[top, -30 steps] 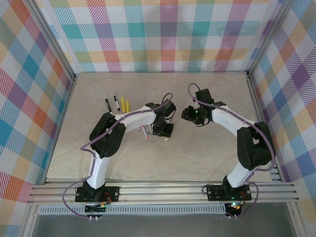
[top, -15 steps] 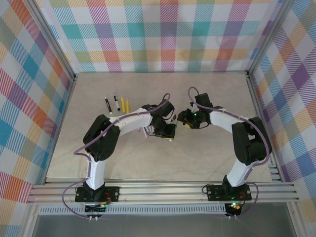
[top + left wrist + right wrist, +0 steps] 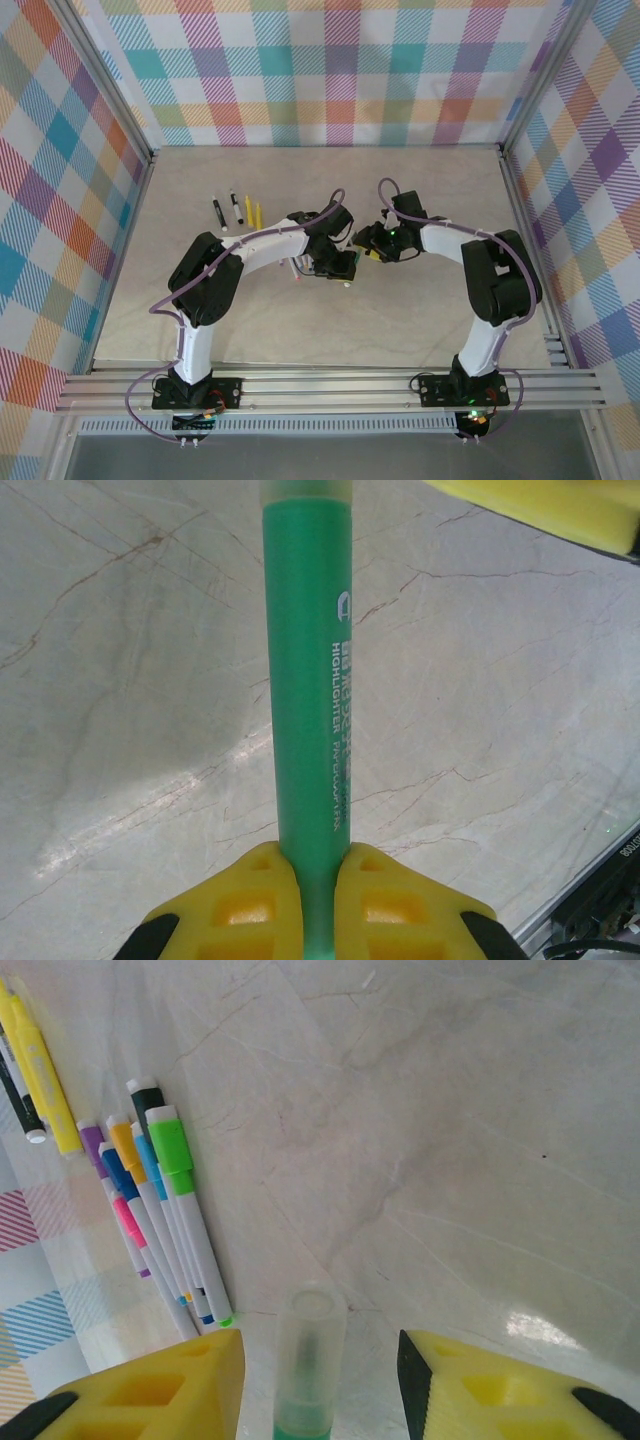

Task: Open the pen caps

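Observation:
My left gripper (image 3: 318, 868) is shut on the barrel of a green highlighter pen (image 3: 305, 680), which points away from it above the marble table. The pen's clear cap (image 3: 311, 1352) stands between my right gripper's (image 3: 320, 1355) yellow fingers (image 3: 170, 1385), which are open with a gap on each side of it. In the top view the two grippers meet at mid-table, left gripper (image 3: 344, 266) and right gripper (image 3: 369, 250) tip to tip. A bunch of white-barrelled pens (image 3: 165, 1220) with purple, orange, blue, pink, green and black caps lies on the table to the left.
A yellow highlighter (image 3: 45, 1080) and a black-and-white pen (image 3: 20, 1105) lie further off near the plaid wall. In the top view these pens (image 3: 236, 210) lie at the back left. Plaid walls close off three sides of the table.
My right gripper has moved left, up to the left gripper and the pen's cap. The left gripper has shifted slightly right, still holding the pen.

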### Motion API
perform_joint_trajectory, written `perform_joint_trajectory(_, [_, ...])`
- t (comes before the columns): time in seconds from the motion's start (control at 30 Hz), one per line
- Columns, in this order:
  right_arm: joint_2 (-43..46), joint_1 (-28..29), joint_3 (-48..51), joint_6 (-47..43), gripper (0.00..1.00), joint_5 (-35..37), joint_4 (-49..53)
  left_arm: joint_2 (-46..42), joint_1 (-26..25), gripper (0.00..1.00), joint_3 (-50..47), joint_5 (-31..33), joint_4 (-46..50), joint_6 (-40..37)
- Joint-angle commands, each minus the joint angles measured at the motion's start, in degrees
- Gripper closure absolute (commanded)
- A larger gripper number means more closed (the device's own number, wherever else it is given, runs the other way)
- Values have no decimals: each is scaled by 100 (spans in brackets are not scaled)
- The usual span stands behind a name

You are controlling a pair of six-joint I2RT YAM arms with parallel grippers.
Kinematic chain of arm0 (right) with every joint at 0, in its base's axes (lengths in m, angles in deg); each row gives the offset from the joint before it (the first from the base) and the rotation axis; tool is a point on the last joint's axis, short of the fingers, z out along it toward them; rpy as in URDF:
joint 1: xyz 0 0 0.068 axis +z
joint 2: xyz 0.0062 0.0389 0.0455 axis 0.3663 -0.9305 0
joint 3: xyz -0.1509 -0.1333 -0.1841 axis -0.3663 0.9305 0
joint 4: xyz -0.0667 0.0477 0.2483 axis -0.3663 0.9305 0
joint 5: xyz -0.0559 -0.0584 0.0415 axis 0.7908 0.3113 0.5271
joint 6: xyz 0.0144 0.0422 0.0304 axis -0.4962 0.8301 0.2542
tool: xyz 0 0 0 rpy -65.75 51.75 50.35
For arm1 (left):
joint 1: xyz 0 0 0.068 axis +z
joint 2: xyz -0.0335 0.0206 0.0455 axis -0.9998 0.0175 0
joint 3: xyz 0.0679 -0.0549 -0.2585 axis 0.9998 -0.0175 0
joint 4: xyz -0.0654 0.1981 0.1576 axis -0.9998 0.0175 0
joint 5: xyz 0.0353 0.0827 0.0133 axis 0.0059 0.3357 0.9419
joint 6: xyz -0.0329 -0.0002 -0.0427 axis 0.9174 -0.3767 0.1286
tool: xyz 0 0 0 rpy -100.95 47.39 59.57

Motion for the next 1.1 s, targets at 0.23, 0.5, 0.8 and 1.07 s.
perform_joint_trajectory(0.23, [-172, 44, -225, 82, 94, -271, -163, -154, -111, 100, 143, -68, 167, -212])
perform_joint_trajectory(0.5, [-28, 72, -131, 199, 100, -339, -213, 133, -108, 77, 282, 33, 149, -179])
perform_joint_trajectory(0.8, [126, 106, -130, 268, 100, -329, -165, 367, -107, 75, 406, 59, 105, -118])
perform_joint_trajectory(1.07, [131, 106, -178, 279, 100, -184, -44, 353, -110, 100, 351, 74, 132, -94])
